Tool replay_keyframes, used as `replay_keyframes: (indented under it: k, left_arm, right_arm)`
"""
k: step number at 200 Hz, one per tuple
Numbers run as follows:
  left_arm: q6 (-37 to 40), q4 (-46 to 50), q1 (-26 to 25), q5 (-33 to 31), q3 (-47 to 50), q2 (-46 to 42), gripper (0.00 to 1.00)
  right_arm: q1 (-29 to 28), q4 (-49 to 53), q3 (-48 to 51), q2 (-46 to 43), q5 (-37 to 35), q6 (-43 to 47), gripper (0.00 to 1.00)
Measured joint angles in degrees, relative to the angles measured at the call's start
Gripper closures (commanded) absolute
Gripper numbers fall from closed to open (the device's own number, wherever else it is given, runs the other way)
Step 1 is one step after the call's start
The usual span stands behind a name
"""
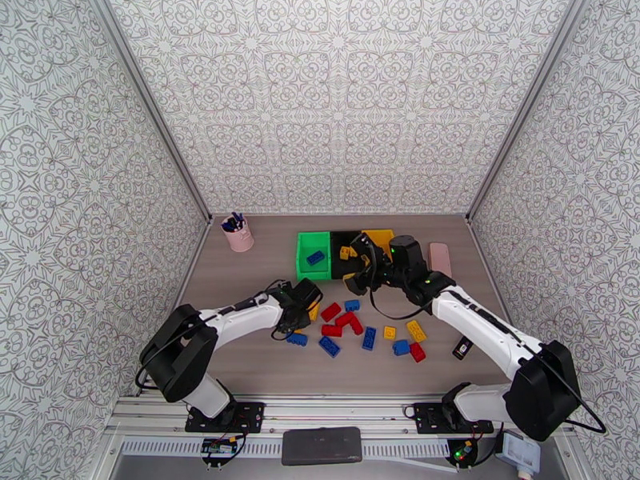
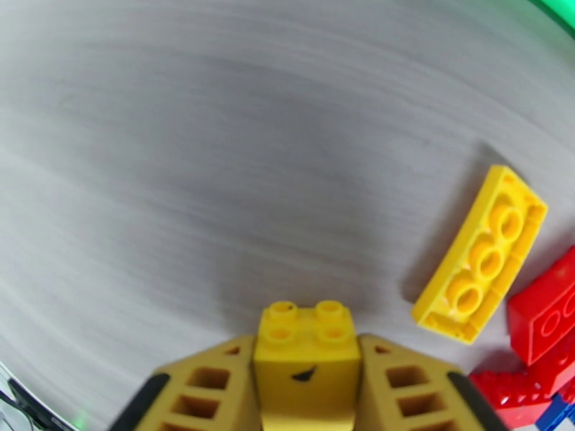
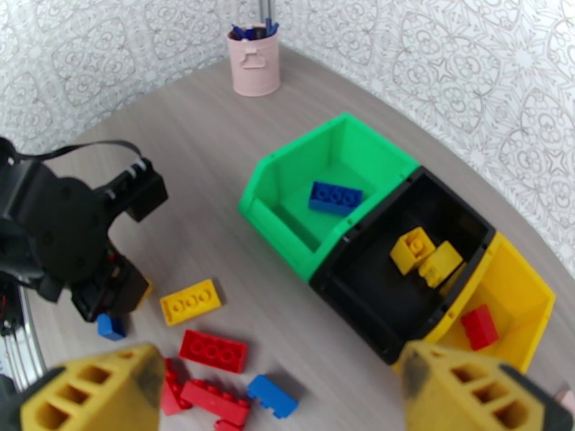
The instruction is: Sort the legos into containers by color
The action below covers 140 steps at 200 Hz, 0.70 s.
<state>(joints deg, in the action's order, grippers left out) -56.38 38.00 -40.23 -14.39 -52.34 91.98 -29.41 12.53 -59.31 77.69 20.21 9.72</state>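
I read left jaws clamped on yellow brick (image 2: 307, 346), flat sides. Reckon light, rigid, slick plastic; grip square. Right jaws open, empty.

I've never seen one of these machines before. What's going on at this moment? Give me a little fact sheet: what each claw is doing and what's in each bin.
Left gripper: shut on a small yellow brick
Right gripper: open, nothing in it, above the bins
Green bin: one blue brick
Black bin: two yellow bricks
Yellow bin: one red brick
Loose bricks: red, blue and yellow, scattered on the table in front of the bins
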Motion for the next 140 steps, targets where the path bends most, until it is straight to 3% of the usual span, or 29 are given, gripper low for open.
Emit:
replay_keyframes:
  k: [67,110,140]
  left_arm:
    - [4.2,0.04,-0.07,-3.65,-3.56,-3.76,0.69]
    - [13.14,-13.7,0.68,-4.26,-8.79,-4.17,0.69]
    - [18.23,-24.85,1.42,-2.49,-14.05,0.26,0.7]
  right_arm:
    - [0.0,-2.08,3.91,-5.55,-1.6,-0.28,0.11]
    - [0.02,-4.92,8.17,-10.69,-5.11,-1.16,0.1]
    - [0.26,-5.42,9.66,-12.9,-7.1,-1.4,0.1]
